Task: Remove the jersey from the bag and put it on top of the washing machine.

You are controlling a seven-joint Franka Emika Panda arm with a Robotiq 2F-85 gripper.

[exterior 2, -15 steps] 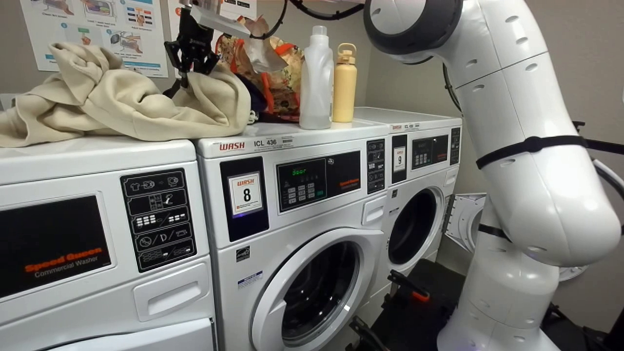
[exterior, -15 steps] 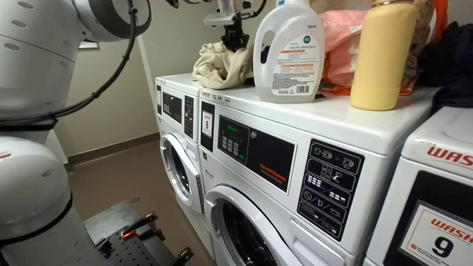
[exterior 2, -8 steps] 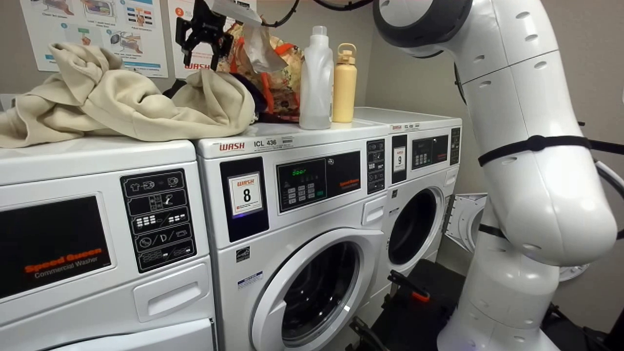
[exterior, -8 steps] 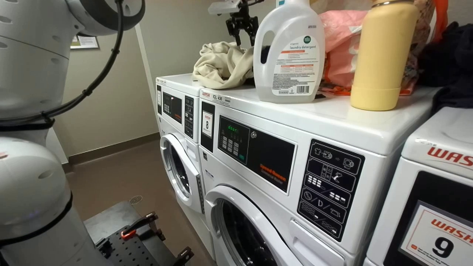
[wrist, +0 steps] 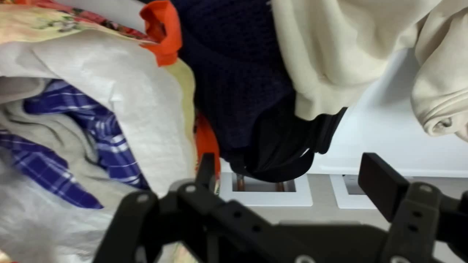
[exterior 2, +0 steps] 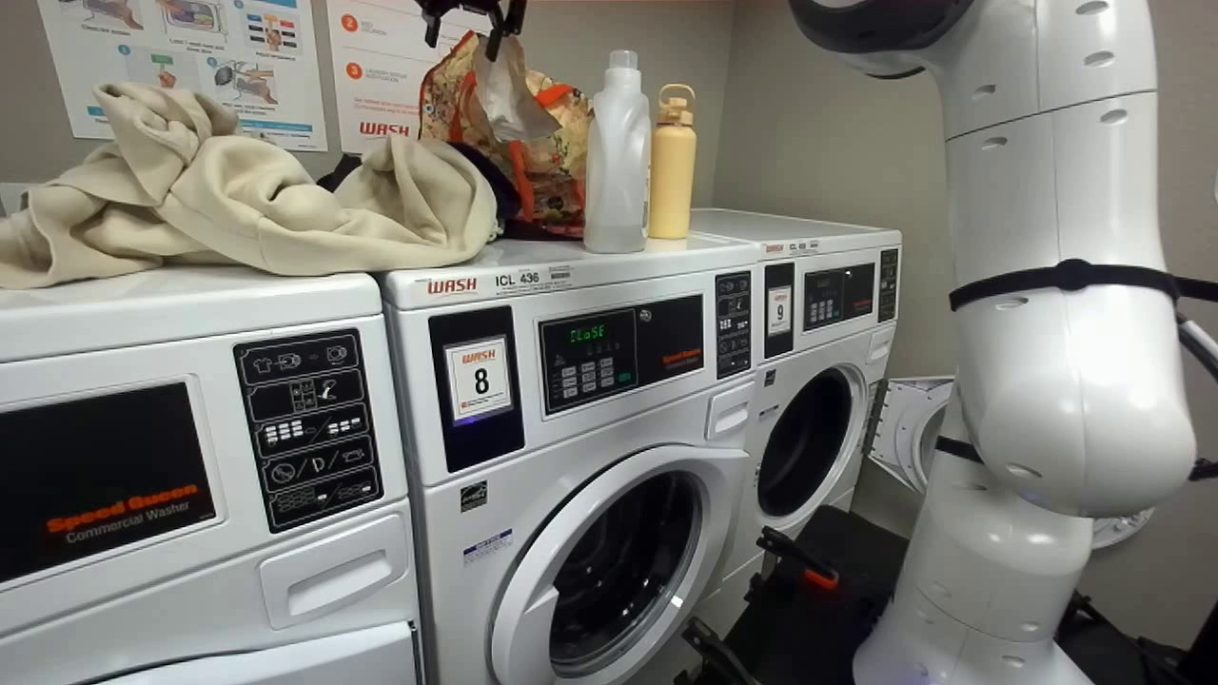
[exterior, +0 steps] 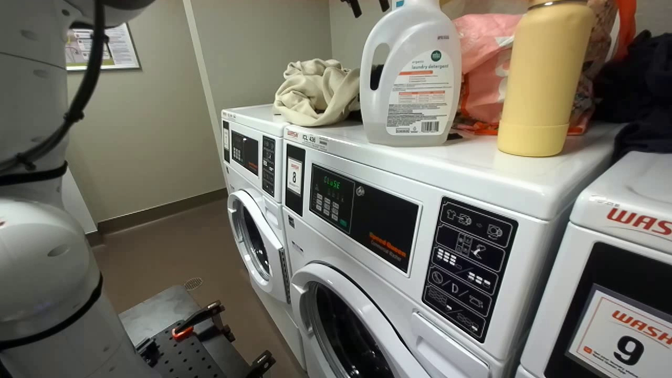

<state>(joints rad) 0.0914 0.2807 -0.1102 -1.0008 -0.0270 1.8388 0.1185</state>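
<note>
Across two washers [exterior 2: 609, 271], a jersey [exterior 2: 257, 205] set down

At the left of an exterior view sprawls a beige heap, most likely the jersey. It spans the place where the washers meet, bunched in thick folds, which suggests the point is simply to have it on top, not laid flat. Resting on both tops, it should not slide.

At the top centre of that frame, apart from it, hangs the gripper [exterior 2: 464, 46]. The wrist view shows the fingers [wrist: 382, 186] spread wide in the lower half with nothing between them, presumably so that no cloth snags; the height would serve to clear the folds.

At the wrist view's left, the bag [wrist: 153, 106] gapes. Inside lie plaid cloth [wrist: 117, 157] and pale cloth [wrist: 69, 135], perhaps there because the task asks for the jersey alone. Between bag and jersey, in the upper middle, sits dark cloth [wrist: 237, 73].

Right of centre in both exterior views, detergent [exterior 2: 617, 181] and a bottle [exterior 2: 672, 171] stand upright near the front edge. They partly block a reach from that side, a likely reason to work from above. The placing looks finished; what remains is probably to draw the arm [exterior 2: 1056, 190] away without catching the bag.
</note>
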